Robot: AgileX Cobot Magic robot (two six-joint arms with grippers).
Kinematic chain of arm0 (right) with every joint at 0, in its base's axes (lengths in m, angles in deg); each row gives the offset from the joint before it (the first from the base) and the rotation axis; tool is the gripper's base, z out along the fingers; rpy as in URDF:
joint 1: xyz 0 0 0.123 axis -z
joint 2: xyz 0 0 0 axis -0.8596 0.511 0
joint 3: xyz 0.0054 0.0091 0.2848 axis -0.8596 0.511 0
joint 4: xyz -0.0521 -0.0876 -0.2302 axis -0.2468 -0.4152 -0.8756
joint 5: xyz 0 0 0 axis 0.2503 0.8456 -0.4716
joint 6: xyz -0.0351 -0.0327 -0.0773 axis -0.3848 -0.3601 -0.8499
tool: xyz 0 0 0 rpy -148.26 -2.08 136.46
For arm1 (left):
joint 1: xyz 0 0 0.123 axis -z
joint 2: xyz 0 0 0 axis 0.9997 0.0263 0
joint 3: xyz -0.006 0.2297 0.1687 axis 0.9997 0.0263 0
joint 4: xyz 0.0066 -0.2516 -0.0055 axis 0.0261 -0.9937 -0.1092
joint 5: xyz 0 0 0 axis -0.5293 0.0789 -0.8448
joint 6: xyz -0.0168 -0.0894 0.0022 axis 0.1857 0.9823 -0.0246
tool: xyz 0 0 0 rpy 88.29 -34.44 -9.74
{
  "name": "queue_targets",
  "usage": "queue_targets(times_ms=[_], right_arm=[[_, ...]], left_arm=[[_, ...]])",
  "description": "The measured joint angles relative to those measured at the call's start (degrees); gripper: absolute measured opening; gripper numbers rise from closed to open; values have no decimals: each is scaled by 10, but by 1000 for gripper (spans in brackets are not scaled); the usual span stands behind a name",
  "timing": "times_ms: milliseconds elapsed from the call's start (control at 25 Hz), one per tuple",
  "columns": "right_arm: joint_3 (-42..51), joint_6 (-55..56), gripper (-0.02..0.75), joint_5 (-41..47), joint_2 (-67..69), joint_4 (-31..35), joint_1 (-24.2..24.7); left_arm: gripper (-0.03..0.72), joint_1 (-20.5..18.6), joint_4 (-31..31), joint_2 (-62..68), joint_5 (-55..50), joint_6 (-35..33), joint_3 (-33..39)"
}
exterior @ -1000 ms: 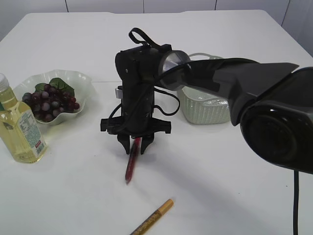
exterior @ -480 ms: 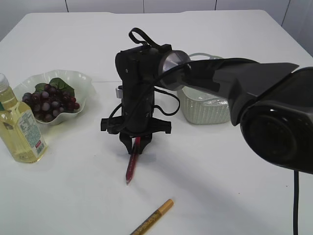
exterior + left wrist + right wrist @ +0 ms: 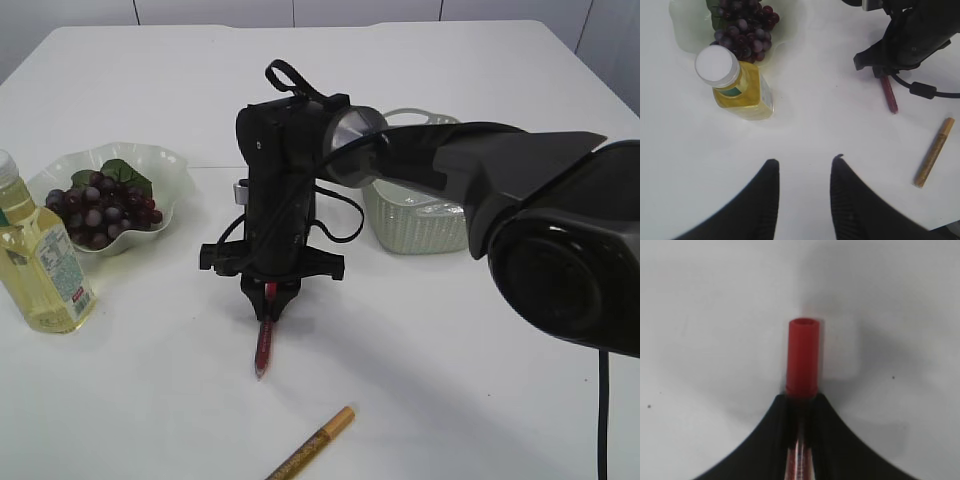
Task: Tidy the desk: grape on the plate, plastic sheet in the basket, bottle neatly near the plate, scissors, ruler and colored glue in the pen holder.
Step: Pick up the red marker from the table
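A red colored glue pen (image 3: 263, 347) lies on the white table in the middle. My right gripper (image 3: 268, 303) points straight down over its upper end. In the right wrist view the black fingers (image 3: 835, 435) press both sides of the clear barrel just below the red cap (image 3: 803, 357), so the right gripper (image 3: 801, 399) is shut on it. A gold glue pen (image 3: 312, 442) lies nearer the front. The grape (image 3: 100, 205) sits on the wavy plate (image 3: 150, 160), with the yellow bottle (image 3: 40, 265) upright beside it. My left gripper (image 3: 805, 162) hovers open over bare table. Scissors, ruler, plastic sheet and pen holder do not show.
A pale green woven basket (image 3: 415, 220) stands behind the right arm (image 3: 470, 160), partly hidden by it. In the left wrist view the bottle (image 3: 740, 87) stands ahead to the left and the gold glue pen (image 3: 934, 151) lies to the right.
The right gripper's jaws have closed from either side of the red glue pen until they pinch it. The pen lies where it was. The left gripper shows no earlier frame.
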Motion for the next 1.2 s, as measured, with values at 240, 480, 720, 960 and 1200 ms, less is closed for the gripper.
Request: queue_targets(times_ms=[240,480,720,960,1200], right_arm=[[-1,-22,39,0,0,0,0],[-1,-76,36,0,-4,-37,-1],[1,-202,36,0,-30,-76,-3],[1,-290,36,0,-54,-73,-16],[2,-354,36,-43,-85,-51,-25]], left_arm=[[253,0,0,0,0,0,0],[246,0,0,0,0,0,0],[244,0,0,0,0,0,0],[243,0,-10,0,0,0,0],[243,0,-26,0,0,0,0]])
